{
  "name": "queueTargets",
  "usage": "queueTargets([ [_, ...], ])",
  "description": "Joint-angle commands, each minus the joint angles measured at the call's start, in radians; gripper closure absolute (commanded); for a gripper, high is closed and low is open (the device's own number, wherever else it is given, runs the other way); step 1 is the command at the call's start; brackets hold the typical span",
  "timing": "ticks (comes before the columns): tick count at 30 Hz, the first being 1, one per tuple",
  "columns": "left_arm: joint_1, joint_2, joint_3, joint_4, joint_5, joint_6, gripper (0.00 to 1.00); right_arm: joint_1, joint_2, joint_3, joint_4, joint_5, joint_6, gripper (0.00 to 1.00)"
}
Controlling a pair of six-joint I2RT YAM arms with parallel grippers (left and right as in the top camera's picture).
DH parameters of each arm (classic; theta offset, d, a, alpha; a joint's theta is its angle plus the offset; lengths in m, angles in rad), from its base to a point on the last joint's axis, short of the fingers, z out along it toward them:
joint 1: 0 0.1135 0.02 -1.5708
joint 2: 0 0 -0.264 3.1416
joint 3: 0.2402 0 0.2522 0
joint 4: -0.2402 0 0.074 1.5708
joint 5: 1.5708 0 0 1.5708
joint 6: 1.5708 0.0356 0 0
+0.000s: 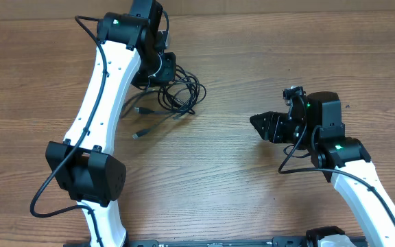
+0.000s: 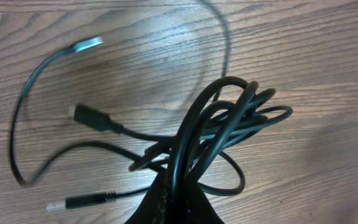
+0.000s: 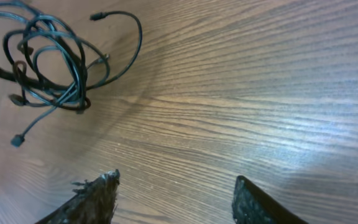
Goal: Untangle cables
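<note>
Pinching the cables [image 2: 229, 121] in my left claw [image 2: 174, 204] at eleven o'clock on the table [image 1: 238, 206], right claw [image 3: 176, 199] gaping empty at three, I judge separation barely begun; next, reach across and draw one plug [image 2: 93, 118] free

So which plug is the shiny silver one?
The top-left plug in the left wrist view. The middle plug and the bottom plug have black bodies.

- A wood-grain tabletop [image 1: 238, 192] fills the overhead view.
- Tangled thin black cables [image 1: 184, 96] hang left of centre, toward its far edge, with two plug ends [image 1: 138, 134] trailing loose.
</note>
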Motion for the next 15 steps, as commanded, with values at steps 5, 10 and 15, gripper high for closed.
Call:
queueTargets([
  [5, -0.015, 0.000, 0.006, 0.003, 0.027, 0.093, 0.95, -0.002, -0.014, 0.007, 0.018, -0.125, -0.184, 0.38],
  [10, -0.035, 0.000, 0.006, 0.002, 0.079, 0.194, 0.95, -0.002, -0.014, 0.007, 0.021, -0.230, -0.426, 0.33],
  [15, -0.073, 0.000, 0.006, 0.005, 0.161, 0.267, 0.96, 0.000, -0.014, 0.007, 0.028, -0.418, -0.600, 0.27],
])
